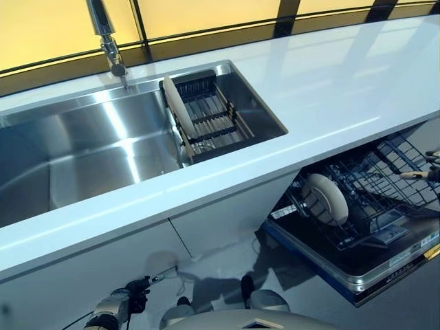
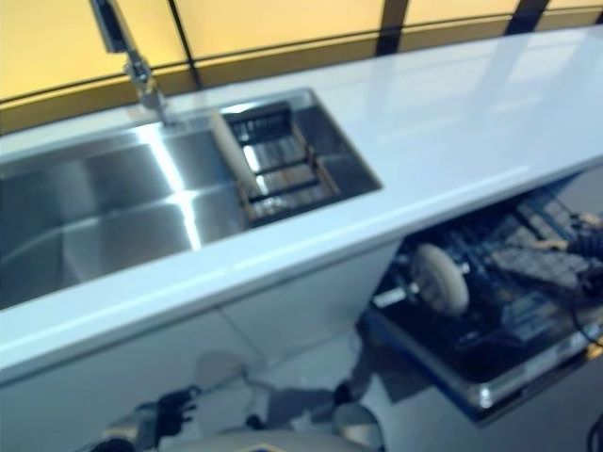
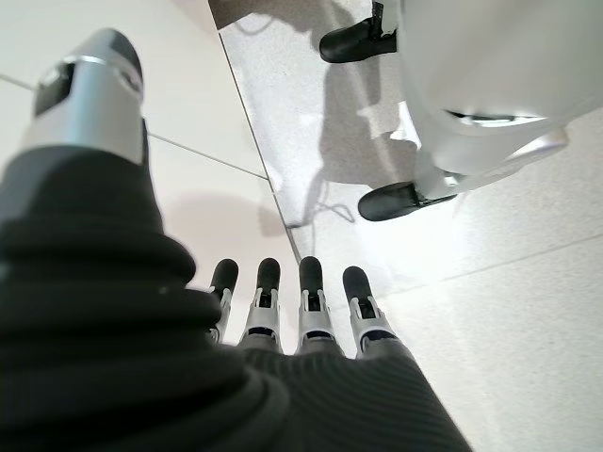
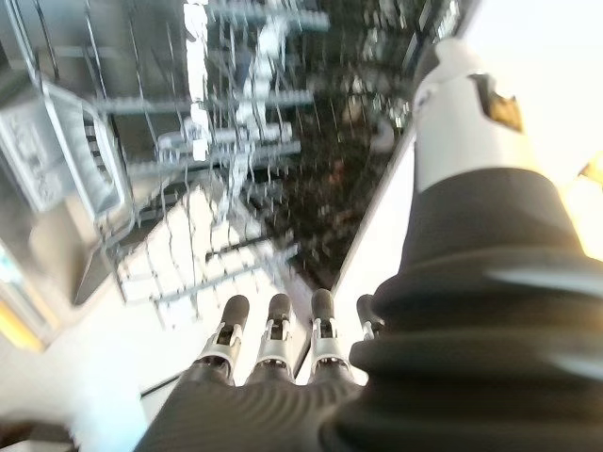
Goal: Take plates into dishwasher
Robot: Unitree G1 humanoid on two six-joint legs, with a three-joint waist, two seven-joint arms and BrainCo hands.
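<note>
A white plate point(image 1: 177, 106) stands on edge in the dark rack point(image 1: 213, 120) at the right end of the sink. A second white plate point(image 1: 325, 199) stands on edge in the pulled-out dishwasher rack point(image 1: 385, 180) under the counter at the right. My right hand point(image 1: 432, 172) shows at the right edge over that rack; in its wrist view its fingers point(image 4: 273, 334) are straight and hold nothing, with the rack wires point(image 4: 217, 122) past them. My left hand point(image 1: 135, 295) hangs low by the cabinet front, its fingers point(image 3: 283, 301) straight and empty above the floor.
The steel sink point(image 1: 82, 151) has a faucet point(image 1: 106, 38) at its back. The white counter point(image 1: 330, 82) runs across the view. The open dishwasher door point(image 1: 357, 278) juts out low at the right. White cabinet fronts point(image 1: 82, 275) stand below the counter.
</note>
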